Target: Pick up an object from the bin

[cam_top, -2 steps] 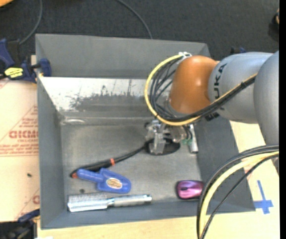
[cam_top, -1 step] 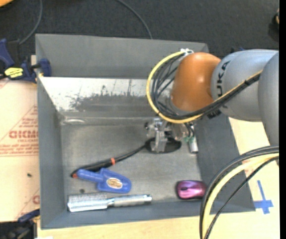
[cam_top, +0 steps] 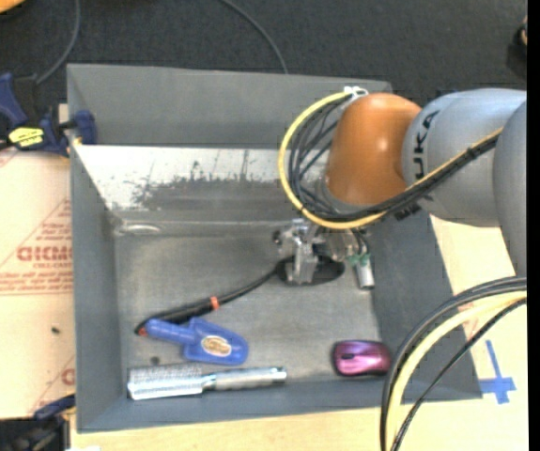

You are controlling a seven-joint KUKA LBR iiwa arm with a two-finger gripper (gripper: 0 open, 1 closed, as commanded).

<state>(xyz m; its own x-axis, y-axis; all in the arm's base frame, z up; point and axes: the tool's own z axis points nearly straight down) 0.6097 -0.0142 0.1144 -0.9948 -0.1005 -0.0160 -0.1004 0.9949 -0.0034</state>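
Hiding an end of the black cord, the gripper is clenched or released, unclear.

Gripper sits toward 3 o'clock in the grey metal bin, over the upper end of a thin black cord with an orange band. The cord trails toward 8 o'clock, ending beside the blue plastic clamp. A silver metal rod lies along the 6 o'clock wall, just below the clamp. A shiny purple mouse-shaped piece is at 5 o'clock.

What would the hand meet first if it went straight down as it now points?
Probably the black cord, whose upper end lies beneath the hand; depth is unclear, so it might reach the bin floor beside it.
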